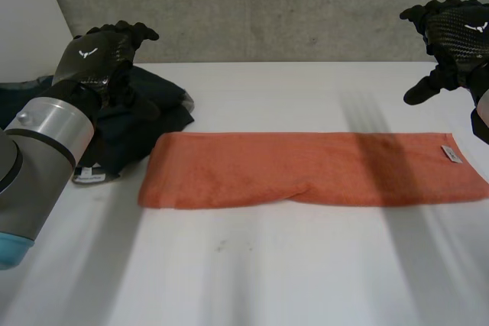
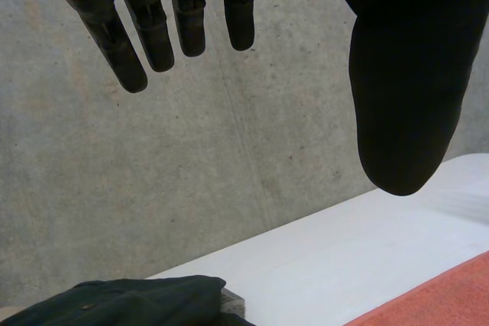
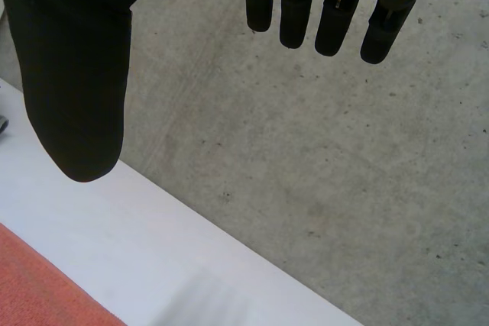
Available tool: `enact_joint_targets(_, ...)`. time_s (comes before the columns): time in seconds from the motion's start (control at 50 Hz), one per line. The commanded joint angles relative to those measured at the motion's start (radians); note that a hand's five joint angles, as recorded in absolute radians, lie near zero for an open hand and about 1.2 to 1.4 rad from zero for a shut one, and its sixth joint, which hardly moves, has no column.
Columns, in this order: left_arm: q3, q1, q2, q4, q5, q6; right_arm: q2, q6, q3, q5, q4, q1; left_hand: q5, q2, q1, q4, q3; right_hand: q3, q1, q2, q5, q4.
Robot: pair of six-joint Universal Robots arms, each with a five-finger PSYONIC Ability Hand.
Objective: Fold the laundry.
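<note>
An orange towel (image 1: 313, 169) lies folded into a long strip across the middle of the white table (image 1: 267, 265), with a small label near its right end. Its edge also appears in the left wrist view as the orange towel (image 2: 435, 295) and in the right wrist view as the orange towel (image 3: 38, 288). My left hand (image 1: 103, 55) is raised above the dark clothes at the left, open and empty. My right hand (image 1: 454, 36) hovers above the towel's right end, open, holding nothing. Straight fingers (image 2: 153, 28) and fingers (image 3: 336, 13) face the concrete wall.
A heap of dark clothes (image 1: 130, 124) sits at the table's left, partly under my left arm, and the dark clothes (image 2: 122, 303) lie below the left hand. A concrete wall (image 1: 267, 5) stands behind the table's far edge.
</note>
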Motion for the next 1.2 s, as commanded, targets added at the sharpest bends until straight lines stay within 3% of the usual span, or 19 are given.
enact_joint_targets(0.02,0.000,0.001,-0.001,0.000,0.000,-0.001,0.001,0.001,-0.005,0.002,0.000,0.000,-0.166,-0.127,-0.129,-0.131,-0.125,-0.125,-0.116,-0.117,-0.157,-0.123)
enact_joint_targets(0.3,-0.004,-0.001,-0.007,0.000,0.000,-0.001,0.002,-0.002,-0.009,0.008,0.009,-0.003,-0.166,-0.127,-0.129,-0.131,-0.125,-0.125,-0.116,-0.117,-0.157,-0.123)
enact_joint_targets(0.44,-0.002,-0.001,-0.014,0.000,0.000,-0.001,0.048,-0.024,-0.040,0.092,0.155,-0.015,-0.166,-0.127,-0.129,-0.131,-0.125,-0.125,-0.116,-0.117,-0.157,-0.123)
enact_joint_targets(0.6,-0.004,-0.004,-0.015,0.000,0.003,0.002,0.181,-0.208,-0.003,0.107,0.166,-0.152,-0.166,-0.127,-0.129,-0.131,-0.125,-0.125,-0.116,-0.117,-0.157,-0.123)
enact_joint_targets(0.72,-0.004,-0.007,-0.026,0.003,0.008,0.004,0.324,-0.333,0.011,0.095,0.048,-0.259,-0.166,-0.127,-0.129,-0.131,-0.125,-0.105,-0.097,-0.098,-0.138,-0.104)
enact_joint_targets(0.86,0.000,-0.020,-0.047,0.006,0.008,0.004,0.432,-0.358,0.012,0.058,-0.012,-0.307,-0.166,-0.127,-0.129,-0.131,-0.125,-0.056,-0.047,-0.048,-0.089,-0.054)
enact_joint_targets(1.02,0.001,-0.068,-0.090,0.027,0.012,0.006,0.456,-0.361,0.041,-0.043,-0.058,-0.344,-0.166,-0.127,-0.129,-0.131,-0.125,0.053,0.062,0.061,0.020,0.054)
enact_joint_targets(1.2,0.013,-0.126,-0.164,0.087,0.008,0.047,0.495,-0.393,0.046,-0.041,-0.118,-0.353,-0.162,-0.123,-0.125,-0.127,-0.121,0.085,0.094,0.093,0.052,0.087)
